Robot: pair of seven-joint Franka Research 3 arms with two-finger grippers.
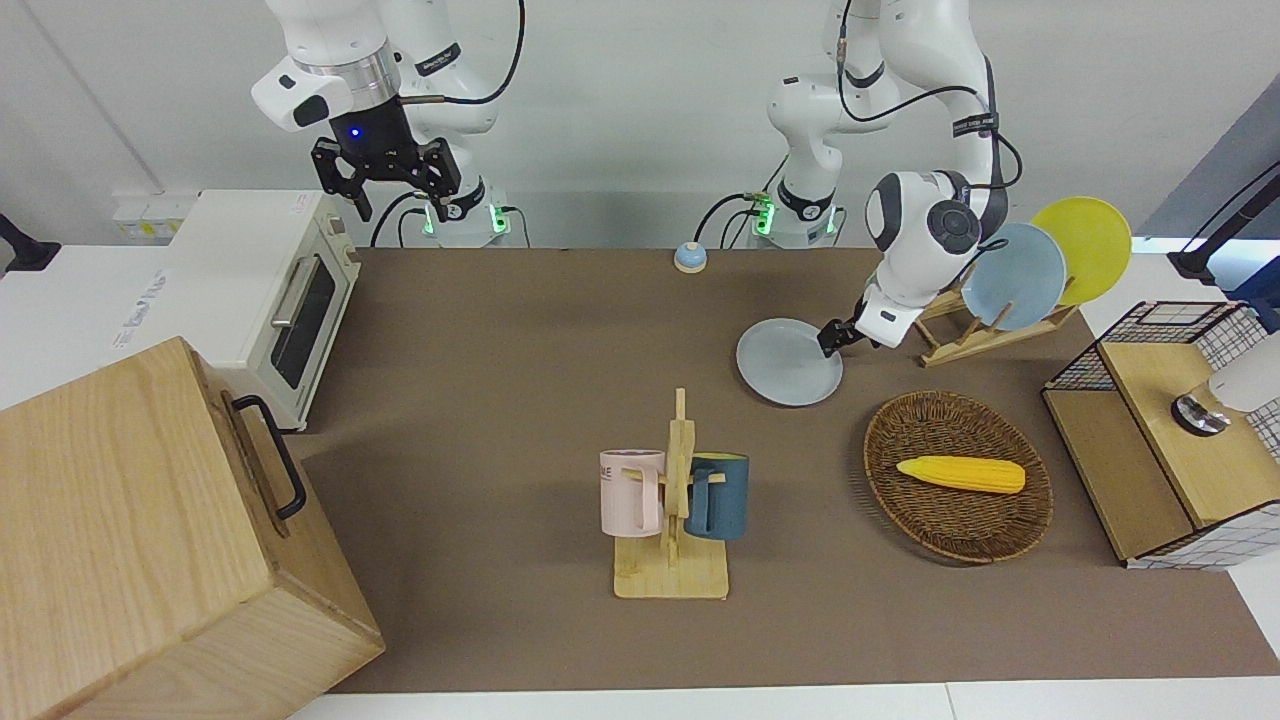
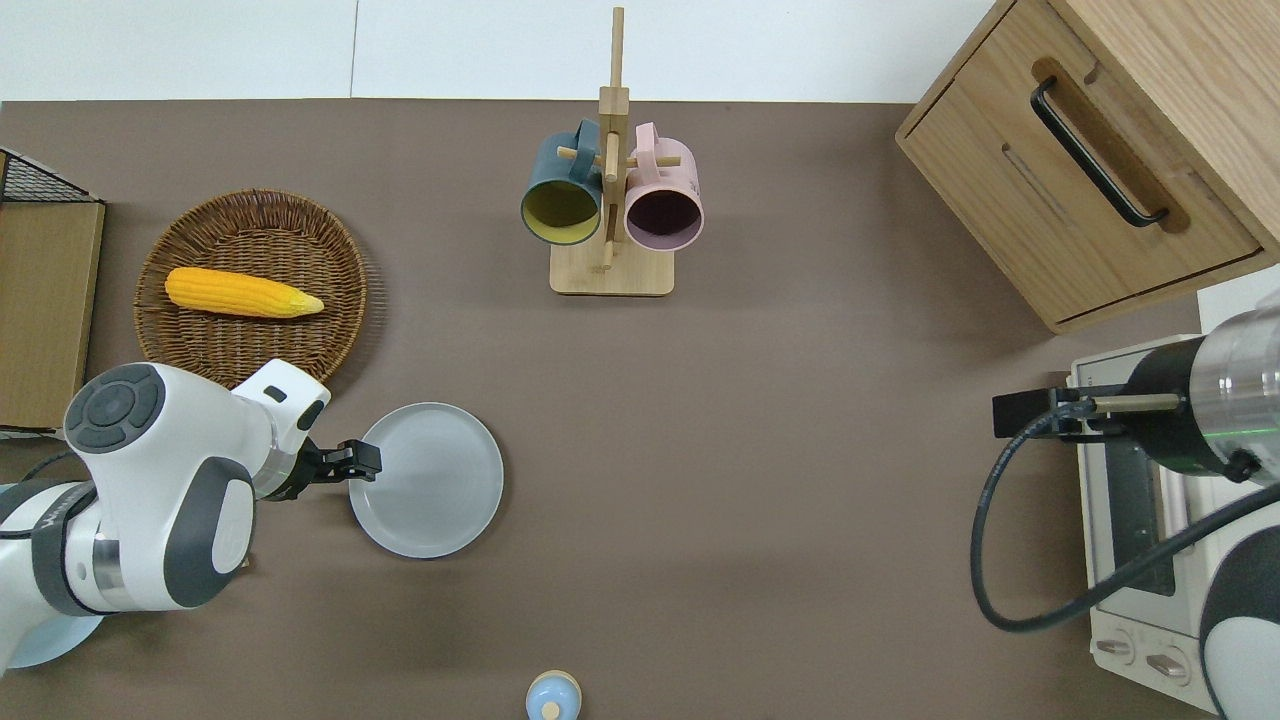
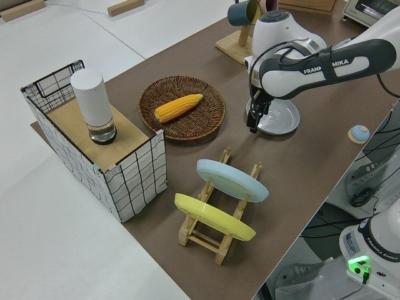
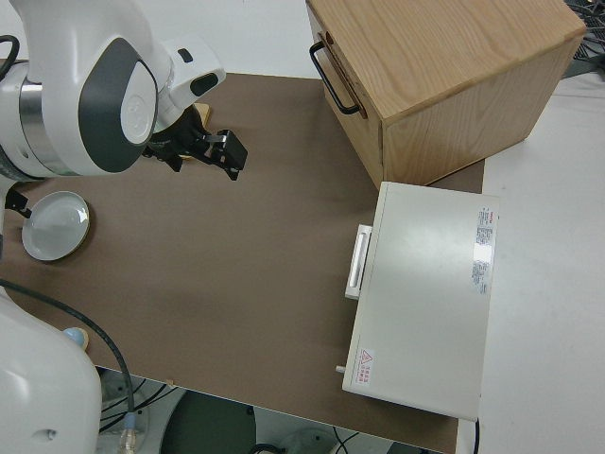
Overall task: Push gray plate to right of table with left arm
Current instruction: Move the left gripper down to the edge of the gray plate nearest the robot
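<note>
The left gripper (image 2: pixel 362 462), its finger state unclear, is coming down to the gray plate's (image 2: pixel 432 482) rim at the edge nearest the wicker basket (image 2: pixel 250 285), so closing on the rim looks due next.

The left arm (image 2: pixel 150 500) reached low, its wrist bent downward and its black tool (image 2: pixel 358 462) pointing nearly straight down. The right arm (image 1: pixel 340 60) was parked, its tool (image 1: pixel 385 180) hanging with fingers spread apart.
</note>
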